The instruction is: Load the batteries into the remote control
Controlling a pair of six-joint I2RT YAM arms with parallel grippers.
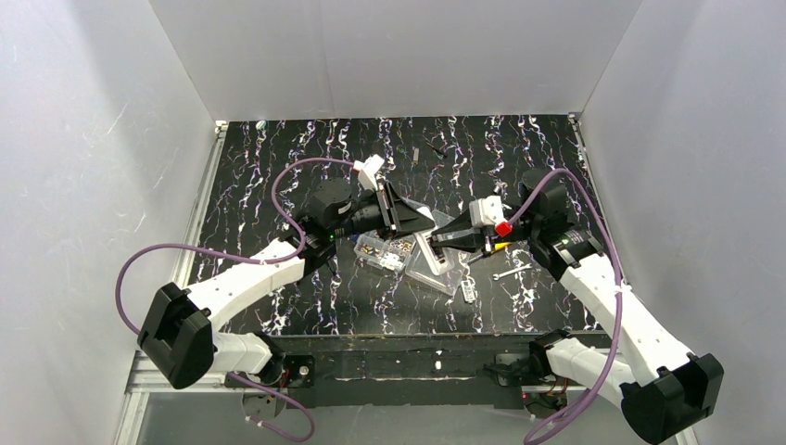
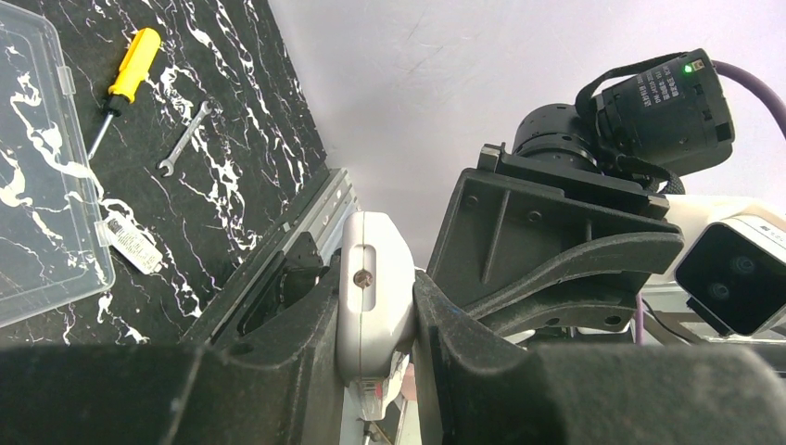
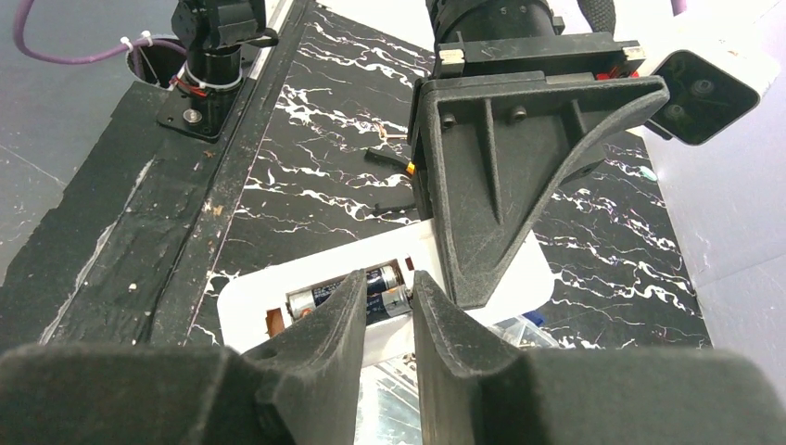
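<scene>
Right wrist view shows my right claw (image 3: 385, 301) with fingers narrowly apart over a battery (image 3: 324, 298) in the remote control (image 3: 246, 301), grip impossible to tell, while my left claw (image 2: 378, 306) clamps that white remote over the black marbled table (image 2: 241, 111), white walls (image 1: 389, 56) around, the clear organiser box (image 2: 37, 213) cut off at the frame edge, a yellow screwdriver (image 2: 130, 69) and spanner (image 2: 185, 137) beside it.

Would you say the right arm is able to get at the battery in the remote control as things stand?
Probably yes: the left pincer holds the remote control by its sides, compartment uncovered, and the right pincer sits right over the battery, nothing between.
</scene>
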